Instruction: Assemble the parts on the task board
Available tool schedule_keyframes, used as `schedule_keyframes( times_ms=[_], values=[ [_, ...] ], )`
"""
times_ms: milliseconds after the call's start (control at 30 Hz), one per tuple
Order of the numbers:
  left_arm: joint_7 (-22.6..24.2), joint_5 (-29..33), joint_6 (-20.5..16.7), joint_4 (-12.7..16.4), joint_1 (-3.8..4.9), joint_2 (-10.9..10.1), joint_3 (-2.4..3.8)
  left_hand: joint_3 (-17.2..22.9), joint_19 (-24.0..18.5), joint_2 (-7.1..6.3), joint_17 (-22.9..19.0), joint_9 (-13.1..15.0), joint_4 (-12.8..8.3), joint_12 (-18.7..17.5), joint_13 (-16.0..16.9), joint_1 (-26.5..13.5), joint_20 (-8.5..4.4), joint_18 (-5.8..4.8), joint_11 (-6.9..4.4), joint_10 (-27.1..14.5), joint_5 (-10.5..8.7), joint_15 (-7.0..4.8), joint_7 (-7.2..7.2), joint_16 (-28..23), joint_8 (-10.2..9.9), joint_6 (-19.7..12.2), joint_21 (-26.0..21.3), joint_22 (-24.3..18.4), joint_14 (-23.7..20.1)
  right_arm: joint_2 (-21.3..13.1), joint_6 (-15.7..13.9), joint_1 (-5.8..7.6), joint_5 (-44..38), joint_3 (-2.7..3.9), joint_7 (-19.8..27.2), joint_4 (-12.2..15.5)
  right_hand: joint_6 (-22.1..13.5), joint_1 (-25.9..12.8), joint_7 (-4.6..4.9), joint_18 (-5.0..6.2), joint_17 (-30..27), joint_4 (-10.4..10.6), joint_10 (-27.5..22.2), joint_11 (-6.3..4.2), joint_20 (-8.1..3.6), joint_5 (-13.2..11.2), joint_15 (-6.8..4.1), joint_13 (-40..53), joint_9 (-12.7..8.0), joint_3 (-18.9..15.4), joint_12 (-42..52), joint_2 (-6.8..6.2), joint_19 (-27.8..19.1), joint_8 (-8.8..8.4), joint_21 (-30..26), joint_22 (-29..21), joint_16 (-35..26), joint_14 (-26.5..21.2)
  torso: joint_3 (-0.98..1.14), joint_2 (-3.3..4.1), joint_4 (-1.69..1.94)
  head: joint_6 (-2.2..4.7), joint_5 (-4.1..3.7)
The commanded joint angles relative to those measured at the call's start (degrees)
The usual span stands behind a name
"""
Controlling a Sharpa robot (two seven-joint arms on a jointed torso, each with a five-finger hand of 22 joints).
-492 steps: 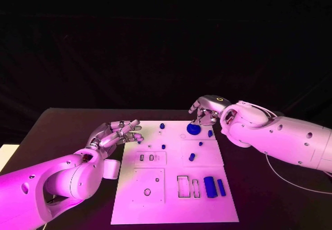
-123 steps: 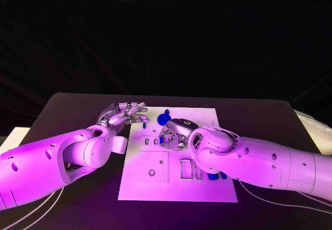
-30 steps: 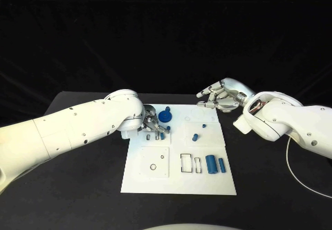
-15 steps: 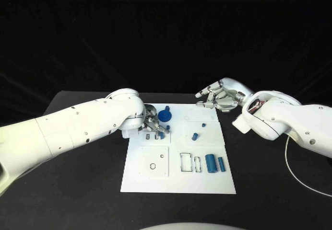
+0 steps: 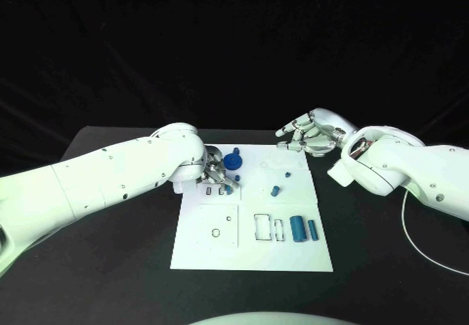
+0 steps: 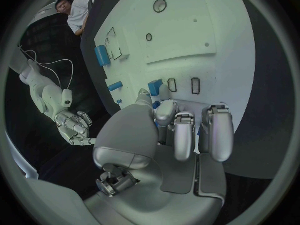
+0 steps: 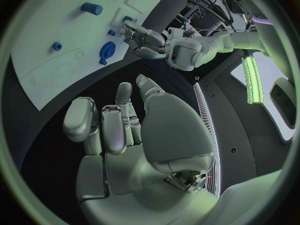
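Little has moved over the last second: left hand [image 5: 217, 175] stays low over the board's far-left slots, right hand [image 5: 311, 139] stays lifted off the board's far right corner.

Left hand: fingers curled down over a small blue part [image 6: 155, 86] beside two small slots [image 6: 184, 85]. It seems to be pinching or pressing that part; grip not fully clear. Right hand: fingers loosely curled, holding nothing.

Task board [image 5: 210, 250]: white plate in the middle of the black table [image 5: 108, 271].

Progress, as judged: early to middle.
- Round blue knob [image 5: 234, 162] stands near the far edge.
- Two short pegs [image 5: 281, 183] lie loose at centre right.
- Two blue blocks [image 5: 304, 229] lie beside rectangular cut-outs [image 5: 266, 228], which look unfilled.
- Oval hole [image 5: 215, 233] in the near-left panel looks open.

Parts look small, smooth, hard, matte blue.
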Motion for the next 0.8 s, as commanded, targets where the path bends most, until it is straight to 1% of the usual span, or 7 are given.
schedule_keyframes(
  times_ms=[33, 300, 433, 567, 667, 700, 800],
  values=[
    [0.0, 0.5, 1.6, -0.1, 0.03, 0.1, 0.00, 0.1, 1.8, -0.01, 15.1, 0.1, -0.2, 0.4, 0.1, 0.6, -0.30, -0.67, -0.16, 0.3, 0.19, -0.52, -0.02, 0.1, 0.2, -0.3, 0.3, 6.3, 6.0, 0.1, 1.0, -0.03, -0.1, -0.02, -0.1, -0.1, 0.4, 0.2, -0.02, 0.32, 0.0, 0.0, -0.3, -0.04, 0.03, 0.3, 0.06, 0.0, 0.1, 0.1, -0.3, 0.29, -0.4, 0.23, -0.2, -0.1, -0.2, 2.0, 0.00, -0.02, 0.00, -0.11, 0.04],
    [-0.1, 0.6, 2.3, -0.2, 0.03, 0.2, -0.01, 0.4, 1.8, 0.05, 15.1, 0.6, -0.7, 0.5, 0.2, 1.8, -0.30, -0.67, -0.17, 0.3, 0.22, -0.52, -0.03, 0.1, 0.4, -0.5, 0.3, 6.3, 6.0, 0.1, 1.2, -0.05, -0.1, -0.04, 0.0, -0.1, 0.4, 0.2, -0.03, 0.33, -0.1, 0.0, -0.3, -0.05, 0.02, 0.4, 0.05, -0.1, 0.1, 0.1, -0.3, 0.36, -0.4, 0.25, -0.3, -0.1, -0.2, 2.0, 0.01, 0.01, -0.04, -0.21, 0.01],
    [-0.1, 0.8, 2.4, -0.3, 0.03, 0.2, -0.01, 1.5, 1.8, 0.46, 15.1, 1.1, -1.7, 0.4, 0.2, 4.0, -0.36, -0.66, -0.27, 0.3, 0.25, -0.61, -0.15, 0.1, 0.5, -0.8, 0.3, 6.3, 6.0, 0.1, 1.3, -0.05, -0.1, -0.06, 0.0, -0.1, 0.4, 0.2, -0.03, 0.33, -0.1, 0.0, -0.3, -0.05, 0.01, 0.5, 0.05, -0.1, 0.1, 0.1, -0.3, 0.42, -0.4, 0.26, -0.3, -0.1, -0.2, 2.0, 0.02, -0.02, -0.08, -0.39, -0.01],
    [0.0, 1.1, 2.1, -0.2, 0.03, 0.1, 0.00, 3.5, 1.8, 0.31, 15.1, 1.5, -4.2, 0.3, 0.1, 7.8, -0.52, -0.66, -0.55, 0.1, 0.31, -0.83, -0.45, 0.1, 0.4, -1.2, 0.2, 6.4, 6.0, 0.2, 1.3, -0.06, 0.0, -0.07, 0.0, -0.2, 0.4, 0.2, -0.03, 0.33, -0.1, 0.0, -0.3, -0.05, 0.01, 0.5, 0.04, -0.1, 0.1, 0.1, -0.3, 0.45, -0.4, 0.27, -0.3, -0.2, -0.2, 2.0, 0.01, 0.00, 0.00, -0.45, -0.08],
    [0.1, 1.5, 1.6, -0.2, 0.03, 0.1, 0.00, 5.9, 1.8, 0.92, 15.1, 1.6, -5.9, 0.0, 0.0, 10.7, -0.73, -0.65, -0.78, 0.0, 0.44, -1.04, -0.67, 0.1, -0.1, -1.5, 0.2, 6.4, 6.0, 0.2, 1.4, -0.07, 0.0, -0.08, 0.1, -0.2, 0.4, 0.2, -0.03, 0.32, -0.1, 0.0, -0.3, -0.05, 0.01, 0.6, 0.04, -0.1, 0.1, 0.1, -0.2, 0.49, -0.4, 0.28, -0.3, -0.1, -0.3, 2.0, 0.02, -0.01, 0.03, -0.45, -0.08],
    [0.1, 1.6, 1.3, -0.2, 0.03, 0.1, 0.00, 7.5, 1.8, 1.41, 15.1, 1.5, -6.8, -0.2, -0.1, 12.3, -0.86, -0.64, -0.89, -0.2, 0.85, -1.18, -0.76, 0.1, -0.5, -1.9, 0.2, 6.4, 6.0, 0.2, 1.4, -0.07, 0.0, -0.09, 0.1, -0.3, 0.4, 0.2, -0.03, 0.32, -0.1, 0.0, -0.3, -0.05, 0.01, 0.6, 0.04, -0.1, 0.1, 0.1, -0.2, 0.49, -0.4, 0.28, -0.3, -0.1, -0.3, 2.0, 0.01, -0.02, 0.03, -0.45, -0.07],
    [0.3, 2.1, 0.6, -0.1, 0.03, 0.0, 0.00, 12.2, 1.7, 1.26, 15.1, 1.4, -8.4, -0.9, -0.4, 15.1, -1.01, -0.65, -0.81, -0.7, 4.82, -1.26, -0.56, 0.1, -1.5, -2.8, 0.2, 6.4, 6.0, 0.3, 1.4, -0.08, 0.1, -0.10, 0.1, -0.3, 0.4, 0.2, -0.03, 0.32, -0.1, 0.0, -0.3, -0.05, 0.01, 0.6, 0.04, -0.1, 0.1, 0.1, -0.2, 0.49, -0.4, 0.28, -0.3, -0.1, -0.3, 2.0, 0.01, -0.01, 0.00, -0.56, -0.06]
  ],
)
